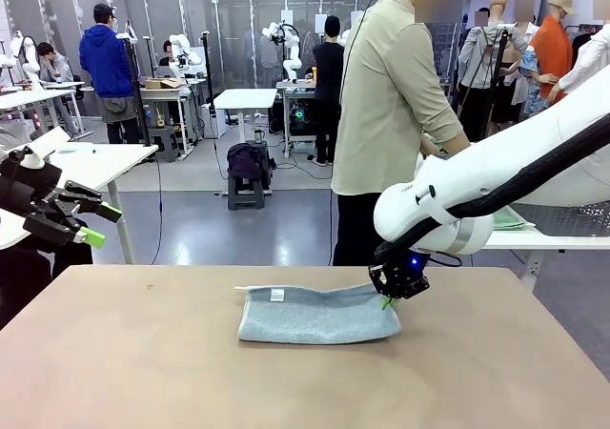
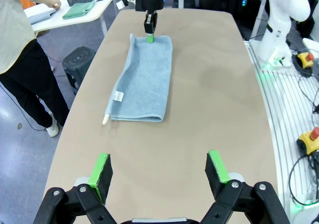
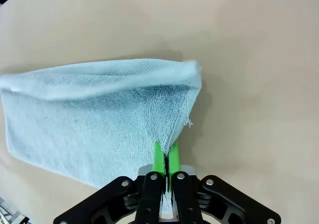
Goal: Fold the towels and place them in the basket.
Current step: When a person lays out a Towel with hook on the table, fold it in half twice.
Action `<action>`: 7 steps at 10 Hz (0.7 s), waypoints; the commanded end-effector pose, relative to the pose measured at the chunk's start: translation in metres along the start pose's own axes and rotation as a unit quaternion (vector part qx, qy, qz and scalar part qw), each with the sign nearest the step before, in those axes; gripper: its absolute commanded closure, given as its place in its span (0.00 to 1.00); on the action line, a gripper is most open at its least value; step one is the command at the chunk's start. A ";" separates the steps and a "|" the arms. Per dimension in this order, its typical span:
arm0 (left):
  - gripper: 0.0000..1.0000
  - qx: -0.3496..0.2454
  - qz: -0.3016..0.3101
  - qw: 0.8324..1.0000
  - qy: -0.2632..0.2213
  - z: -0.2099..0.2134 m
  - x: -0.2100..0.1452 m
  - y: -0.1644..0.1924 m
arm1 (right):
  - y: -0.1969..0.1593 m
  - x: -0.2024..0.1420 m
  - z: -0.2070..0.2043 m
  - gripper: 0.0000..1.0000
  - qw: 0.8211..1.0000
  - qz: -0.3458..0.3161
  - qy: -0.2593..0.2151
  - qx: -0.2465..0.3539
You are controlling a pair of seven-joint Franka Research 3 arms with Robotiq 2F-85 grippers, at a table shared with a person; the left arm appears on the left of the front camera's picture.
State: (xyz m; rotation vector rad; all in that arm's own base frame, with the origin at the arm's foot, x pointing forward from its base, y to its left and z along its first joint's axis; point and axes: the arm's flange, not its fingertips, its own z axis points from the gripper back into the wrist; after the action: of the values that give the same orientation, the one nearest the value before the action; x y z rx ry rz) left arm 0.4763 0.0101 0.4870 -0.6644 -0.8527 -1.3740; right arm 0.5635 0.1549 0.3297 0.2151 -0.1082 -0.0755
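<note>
Gripping the towel (image 1: 319, 315) end for a fold.
Pinched tight in the right jaws, mid-tabletop (image 1: 143, 353), with left jaws wide, empty, well apart. Best to lift low, carry straight to the labelled end, match edges before letting go.

The tan, round-cornered table (image 1: 143, 353) carries one blue-grey towel (image 1: 315, 315), folded lengthwise and lying crosswise toward the far edge. A white label (image 1: 277, 295) faces up near its left end, where a pale loop (image 1: 238, 288) pokes out onto the tabletop.
</note>
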 end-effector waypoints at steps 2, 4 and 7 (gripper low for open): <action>0.05 0.000 -0.006 1.000 -0.001 0.000 0.000 0.000 | 0.044 -0.017 0.035 0.96 0.997 0.005 -0.031 -0.066; 0.05 0.000 -0.006 1.000 -0.001 0.000 0.000 0.000 | 0.080 -0.016 0.052 0.96 0.994 0.027 -0.043 -0.093; 0.05 0.000 -0.006 1.000 -0.001 0.000 0.000 0.000 | 0.160 -0.015 0.062 0.96 0.987 0.033 -0.042 -0.149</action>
State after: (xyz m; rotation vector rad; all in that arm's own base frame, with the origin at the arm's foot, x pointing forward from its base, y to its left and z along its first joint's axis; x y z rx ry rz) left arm 0.4763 0.0098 0.4870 -0.6646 -0.8523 -1.3746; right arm 0.5375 0.2713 0.4213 -0.0408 -0.2032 -0.0033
